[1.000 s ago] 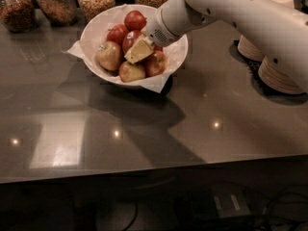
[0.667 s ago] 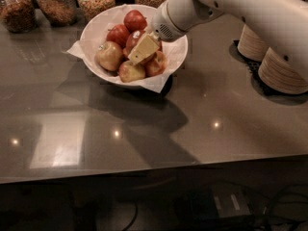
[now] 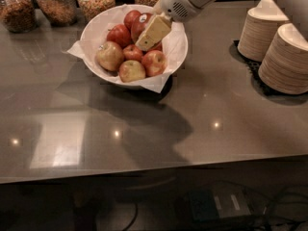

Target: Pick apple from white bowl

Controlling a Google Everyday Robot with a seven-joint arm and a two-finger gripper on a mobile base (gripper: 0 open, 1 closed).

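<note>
The white bowl (image 3: 169,57), lined with white paper, stands on the grey table at the back left of centre. It holds several apples. The deep red apple (image 3: 139,28) with a small white sticker is lifted off the other apples. My gripper (image 3: 152,33), cream coloured, reaches in from the upper right and holds this apple, covering its right side. Smaller red apples (image 3: 119,34) lie below it. Yellow-green blushed apples (image 3: 109,56) lie at the bowl's front.
Several glass jars (image 3: 57,4) of dry food stand along the back edge. Two stacks of beige paper bowls (image 3: 286,57) stand on a black mat at the right. The table's front edge runs across the lower part of the view.
My gripper has moved up and toward the back of the bowl, lifting the sticker apple. The view has not changed.
</note>
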